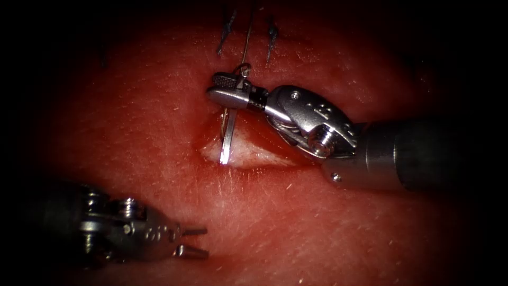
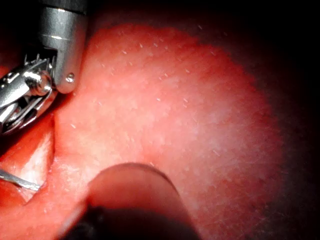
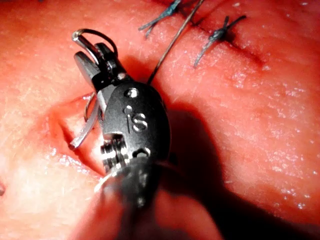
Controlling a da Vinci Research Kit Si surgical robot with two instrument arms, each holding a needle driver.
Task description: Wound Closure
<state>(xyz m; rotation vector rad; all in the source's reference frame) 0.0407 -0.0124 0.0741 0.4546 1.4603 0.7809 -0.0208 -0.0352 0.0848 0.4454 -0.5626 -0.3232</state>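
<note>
Gripping the curved steel needle (image 1: 228, 139) near its swaged tail, the right silver needle driver (image 1: 233, 91) clamps shut.
The needle's tip dips into the pale open cut (image 1: 248, 153) in the red tissue (image 1: 370, 233); the left steel tool (image 1: 191, 241) hovers released, holding nothing.

Light falls in one bright central pool; surroundings fade to black at every edge, no walls or furniture discernible

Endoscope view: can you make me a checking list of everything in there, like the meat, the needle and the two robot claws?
Surface: tissue with an open cut, wet with red fluid.
Job's things: needle held near its thread end, tip down in the cut; thread runs up from it.
Clutter: cut ends of thread at finished stitches above.
Grippers: right tool shut on the needle; left tool open, holding nothing, lower left of the cut.
Cables: nothing seen.
Surroundings: dark.
</note>
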